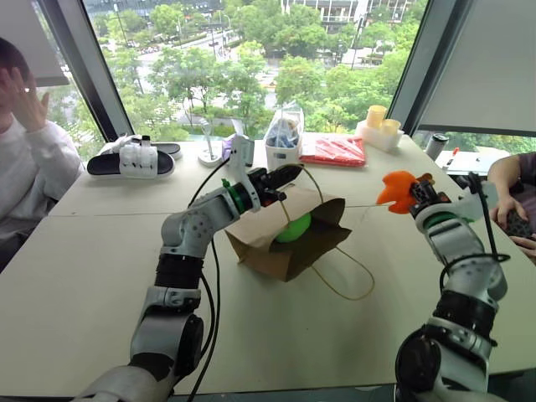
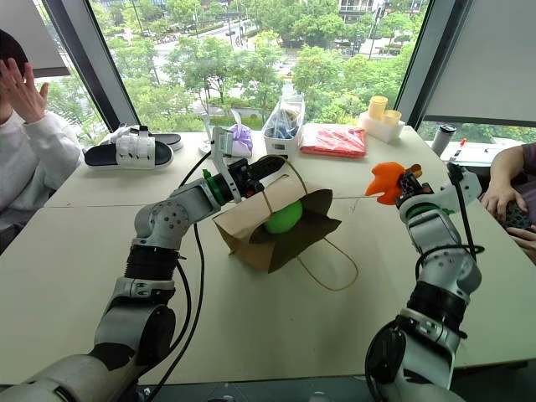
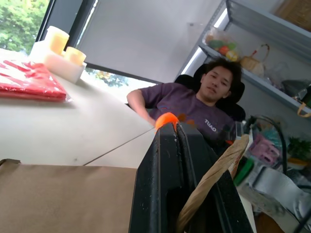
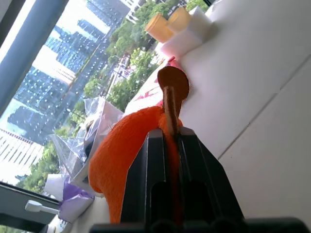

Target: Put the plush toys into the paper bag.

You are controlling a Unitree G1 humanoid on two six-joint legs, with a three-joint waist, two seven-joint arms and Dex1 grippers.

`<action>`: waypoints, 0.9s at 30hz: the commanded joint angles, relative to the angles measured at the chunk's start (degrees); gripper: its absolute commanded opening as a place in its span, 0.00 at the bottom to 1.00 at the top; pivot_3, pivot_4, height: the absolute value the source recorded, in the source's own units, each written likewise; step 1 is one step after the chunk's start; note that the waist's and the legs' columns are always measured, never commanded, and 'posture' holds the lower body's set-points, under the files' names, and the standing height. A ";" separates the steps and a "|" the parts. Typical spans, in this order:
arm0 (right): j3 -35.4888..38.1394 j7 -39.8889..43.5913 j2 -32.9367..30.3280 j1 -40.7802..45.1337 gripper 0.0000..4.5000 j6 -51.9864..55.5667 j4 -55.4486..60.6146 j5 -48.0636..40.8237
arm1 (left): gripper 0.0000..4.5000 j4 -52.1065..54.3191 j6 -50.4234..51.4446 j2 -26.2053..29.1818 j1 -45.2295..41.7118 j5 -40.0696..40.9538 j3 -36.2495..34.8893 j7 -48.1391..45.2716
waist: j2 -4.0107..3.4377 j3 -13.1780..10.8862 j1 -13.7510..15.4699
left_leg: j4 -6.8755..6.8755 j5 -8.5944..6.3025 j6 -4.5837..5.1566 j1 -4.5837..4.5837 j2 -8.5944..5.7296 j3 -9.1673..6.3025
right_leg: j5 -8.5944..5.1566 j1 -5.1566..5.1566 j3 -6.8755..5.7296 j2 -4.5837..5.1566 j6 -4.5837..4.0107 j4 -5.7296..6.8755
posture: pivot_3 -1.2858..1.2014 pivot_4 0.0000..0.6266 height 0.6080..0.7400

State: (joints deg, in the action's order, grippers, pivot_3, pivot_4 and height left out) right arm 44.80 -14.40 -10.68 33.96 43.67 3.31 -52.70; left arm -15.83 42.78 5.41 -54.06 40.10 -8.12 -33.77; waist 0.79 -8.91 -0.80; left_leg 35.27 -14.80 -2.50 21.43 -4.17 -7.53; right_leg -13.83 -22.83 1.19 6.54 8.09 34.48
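At right of frame, the right tool (image 1: 416, 194) is pinching the orange plush toy (image 1: 396, 189) aloft; the left tool (image 1: 283, 178) is clamping the paper bag's (image 1: 276, 243) handle. Green toy (image 1: 293, 228) inside. The thin pinch may be slipping, dropping orange onto the surface (image 1: 100, 260).

Two plush toys: one orange (image 1: 396, 190), one green (image 1: 294, 228). One paper bag (image 1: 285, 243). Two pincers, left (image 1: 280, 178) and right (image 1: 416, 194). Far side: two sandals (image 1: 134, 159), two yellow cups (image 1: 383, 120), one red packet (image 1: 333, 151), one clear plastic bag (image 1: 283, 134).
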 commanded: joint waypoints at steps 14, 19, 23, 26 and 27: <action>-12.74 -34.72 6.32 -16.41 0.01 -13.81 32.94 -42.65 | 0.00 -5.47 -3.90 -2.01 -4.68 -1.42 0.38 -4.66 | -0.05 0.02 -0.17 | 0.06 -0.05 0.15 -0.09 0.02 0.07 | -0.01 0.04 0.07 -0.08 0.00 0.13 | 0.52 0.24 1.00; -19.70 -34.36 9.06 -20.13 0.01 -18.00 32.21 -41.30 | 0.00 -5.19 -4.04 -2.88 -4.81 -1.34 0.09 -4.40 | -0.05 0.02 -0.17 | 0.05 -0.05 0.16 -0.07 0.02 0.07 | -0.01 0.04 0.07 -0.08 0.00 0.13 | 0.52 0.24 1.00; -23.19 -33.35 10.25 -20.96 0.01 -20.58 30.87 -39.68 | 0.00 -4.58 -3.85 -3.05 -4.48 -1.31 0.02 -4.27 | -0.05 0.02 -0.16 | 0.06 -0.05 0.16 -0.09 0.02 0.06 | -0.01 0.06 0.07 -0.10 0.00 0.12 | 0.52 0.24 1.00; -26.04 -33.72 12.34 -20.72 0.01 -22.49 29.02 -39.65 | 0.00 -3.59 -3.70 -2.99 -3.81 -1.37 0.10 -4.05 | -0.05 0.02 -0.26 | 0.05 -0.05 0.16 -0.09 0.02 0.06 | -0.01 0.05 0.06 -0.11 0.00 0.12 | 0.52 0.24 1.00; -26.56 -34.10 12.85 -20.78 0.01 -23.13 28.81 -40.16 | 0.00 -3.30 -3.66 -2.95 -3.67 -1.39 0.13 -3.99 | -0.05 0.02 -0.29 | 0.05 -0.05 0.16 -0.09 0.03 0.05 | -0.01 0.05 0.06 -0.12 0.00 0.12 | 0.52 0.24 1.00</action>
State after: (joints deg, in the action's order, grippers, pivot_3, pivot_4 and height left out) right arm 19.54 -48.51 1.65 12.95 21.86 31.31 -92.19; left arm -21.91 39.62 2.24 -57.00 38.21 -7.62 -37.62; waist 0.74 -8.89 -1.09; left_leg 35.31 -14.85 -2.34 21.34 -4.14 -7.48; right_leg -13.85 -22.79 1.26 6.43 8.09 34.59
